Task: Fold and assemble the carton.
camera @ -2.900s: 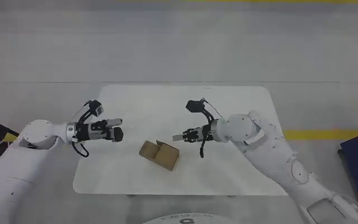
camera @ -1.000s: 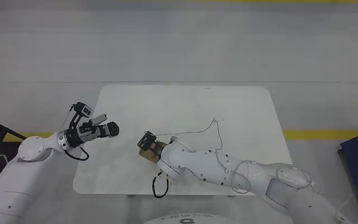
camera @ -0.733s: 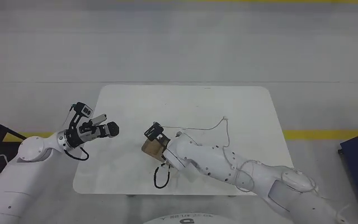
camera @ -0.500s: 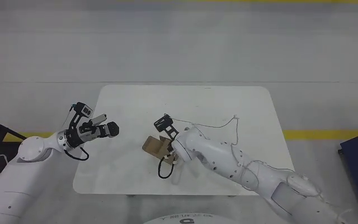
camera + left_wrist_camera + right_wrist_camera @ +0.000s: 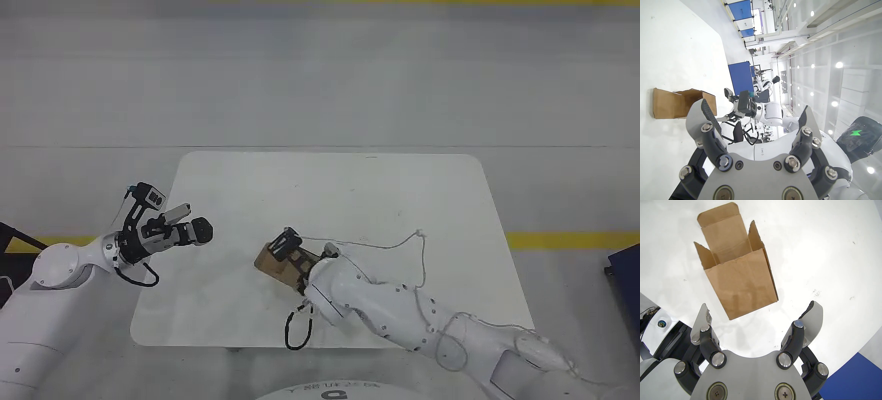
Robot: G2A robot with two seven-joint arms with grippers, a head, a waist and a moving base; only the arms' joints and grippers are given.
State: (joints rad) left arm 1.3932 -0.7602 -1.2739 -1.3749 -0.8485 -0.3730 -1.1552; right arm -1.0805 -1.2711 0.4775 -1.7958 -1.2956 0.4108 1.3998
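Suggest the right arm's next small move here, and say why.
Probably ease the right gripper forward to straddle the carton: its jaws stand open just short of the carton's near end, holding nothing, and the far-end flaps are unfolded.

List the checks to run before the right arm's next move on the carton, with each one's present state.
1. Right gripper open: ok, jaws spread wide.
2. Right gripper clear of the carton: ok, it sits off the carton's near end, not touching.
3. Carton resting on the table: ok, it lies on its side, in from the edges.
4. Far-end flaps folded shut: not ok, they stand open.
5. Near end closed: cannot tell, that face is hidden.
6. Left gripper out of the way: ok, open and apart from the carton.
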